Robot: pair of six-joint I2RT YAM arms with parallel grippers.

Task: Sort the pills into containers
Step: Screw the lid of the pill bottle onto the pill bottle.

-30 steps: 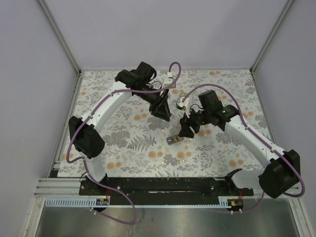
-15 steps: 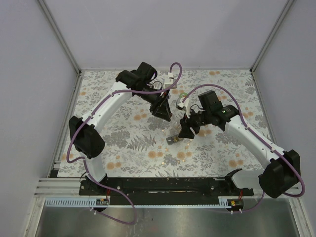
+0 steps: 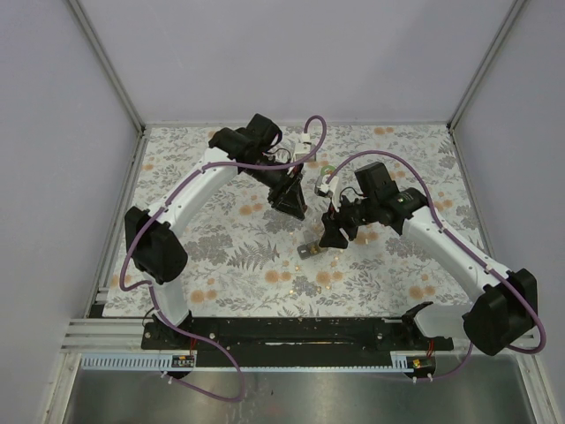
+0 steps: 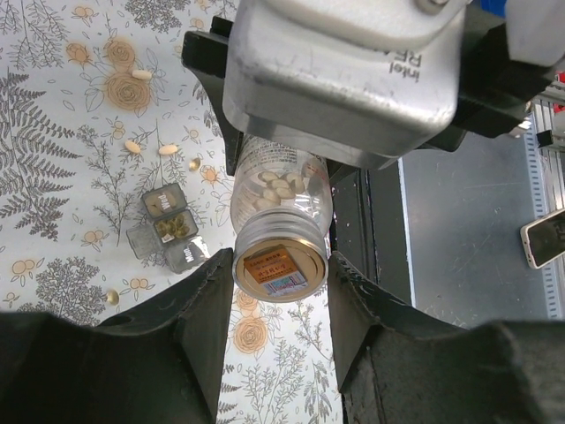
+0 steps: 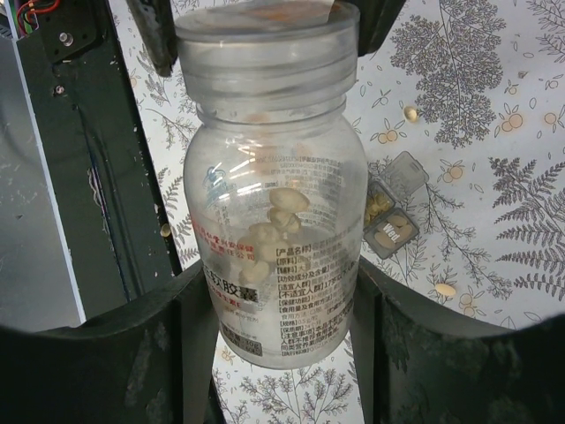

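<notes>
A clear pill bottle (image 5: 274, 230) with pale pills inside is held between both arms above the table. My right gripper (image 5: 282, 283) is shut on the bottle's body, one finger on each side. My left gripper (image 4: 281, 269) is shut on the bottle's silver cap (image 4: 281, 265), which bears an orange label. A small clear pill organizer (image 4: 168, 228) lies on the flowered cloth below, with yellow pills in some cells; it also shows in the right wrist view (image 5: 393, 216) and the top view (image 3: 309, 250). In the top view the bottle is mostly hidden between the left gripper (image 3: 297, 207) and the right gripper (image 3: 332, 230).
Loose pale pills (image 4: 168, 149) lie scattered on the cloth around the organizer, and another loose pill (image 5: 446, 289) sits near it in the right wrist view. The black rail (image 3: 282, 331) with the arm bases runs along the near edge.
</notes>
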